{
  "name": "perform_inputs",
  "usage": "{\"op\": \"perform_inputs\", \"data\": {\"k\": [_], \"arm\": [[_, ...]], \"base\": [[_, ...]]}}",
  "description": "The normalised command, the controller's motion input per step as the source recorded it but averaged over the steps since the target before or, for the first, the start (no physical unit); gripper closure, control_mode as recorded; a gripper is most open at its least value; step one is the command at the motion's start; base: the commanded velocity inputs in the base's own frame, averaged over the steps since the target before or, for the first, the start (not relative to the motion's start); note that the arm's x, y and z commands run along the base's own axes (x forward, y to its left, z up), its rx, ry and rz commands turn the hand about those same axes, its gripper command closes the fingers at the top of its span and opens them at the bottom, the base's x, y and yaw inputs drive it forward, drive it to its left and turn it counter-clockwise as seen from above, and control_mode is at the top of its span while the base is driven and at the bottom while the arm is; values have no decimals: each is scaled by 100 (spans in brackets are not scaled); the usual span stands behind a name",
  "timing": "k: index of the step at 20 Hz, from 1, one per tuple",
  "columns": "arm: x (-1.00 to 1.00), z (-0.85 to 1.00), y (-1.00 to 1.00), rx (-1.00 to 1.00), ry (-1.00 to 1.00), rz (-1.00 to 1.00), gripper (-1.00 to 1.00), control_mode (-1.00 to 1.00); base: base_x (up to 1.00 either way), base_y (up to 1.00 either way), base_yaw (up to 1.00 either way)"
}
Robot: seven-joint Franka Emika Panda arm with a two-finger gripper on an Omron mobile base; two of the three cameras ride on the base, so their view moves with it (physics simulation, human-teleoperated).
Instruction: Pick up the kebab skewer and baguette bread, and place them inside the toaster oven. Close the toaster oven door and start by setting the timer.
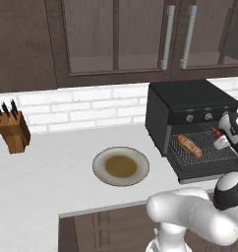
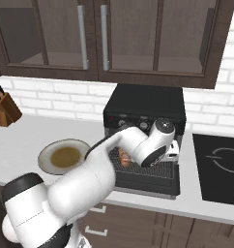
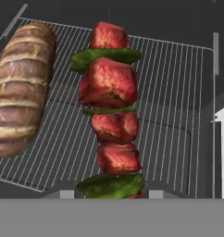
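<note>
White counter bears knife block, plate, toaster oven.

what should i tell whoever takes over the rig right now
Gripper: jaws shut on the kebab skewer, held over the wire rack of the toaster oven.
Baguette bread: already lying on the rack, to the left of the skewer in the hand view.
Toaster oven door: open, dropped down.
Plate: on the counter, nothing on it to move.
Done: bread in; skewer picked up and brought to the oven.
Left: release the skewer on the rack, pull the arm out, close the door, set the timer knob.
</note>
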Motion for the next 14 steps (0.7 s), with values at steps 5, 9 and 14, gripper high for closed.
{"op": "perform_inputs", "data": {"k": [5, 9, 14], "arm": [[32, -37, 0, 2, 0, 0, 100, -100], [36, -16, -12, 3, 0, 0, 100, -100], [18, -25, -22, 0, 0, 0, 100, -100]], "base": [[0, 0, 0], [0, 0, 0], [0, 0, 0]]}}
